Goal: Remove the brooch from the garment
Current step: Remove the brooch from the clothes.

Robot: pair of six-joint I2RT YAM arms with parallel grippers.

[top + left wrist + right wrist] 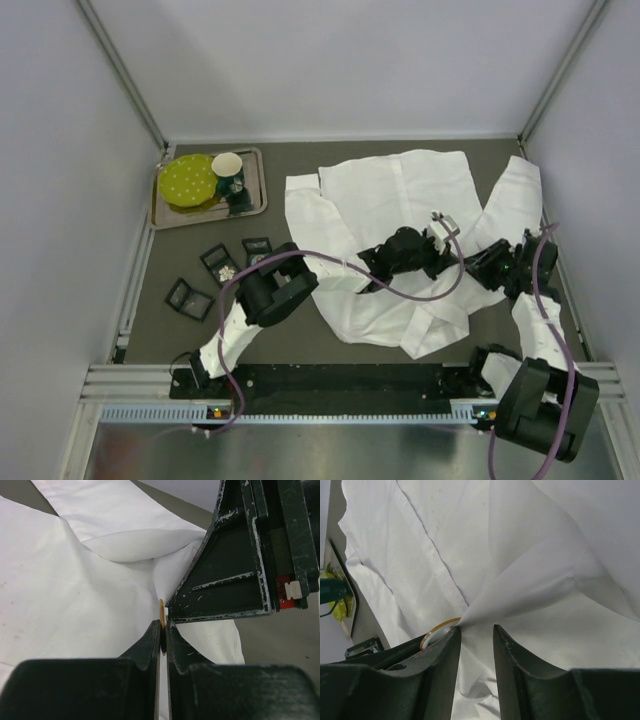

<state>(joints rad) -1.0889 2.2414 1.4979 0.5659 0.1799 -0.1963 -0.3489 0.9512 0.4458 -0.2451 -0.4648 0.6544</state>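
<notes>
**Twin black-and-white arms trailing purple cables**

The left arm (270, 295) and the right arm (538, 325) share one build: bulky black joint housings, links wrapped in white, and a loose purple cable (425, 297) along each, above black bases (190, 378). The left end effector (162, 640) has two flat, dark fingers (145, 652). The right end effector (476, 635) has the same, with paint chipped pale along the edges and a small red part (285, 599) with a white clip on its side.

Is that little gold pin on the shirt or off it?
On, it seems: the shirt draws to a point right at the brooch, whose rim the left gripper pinches.
</notes>
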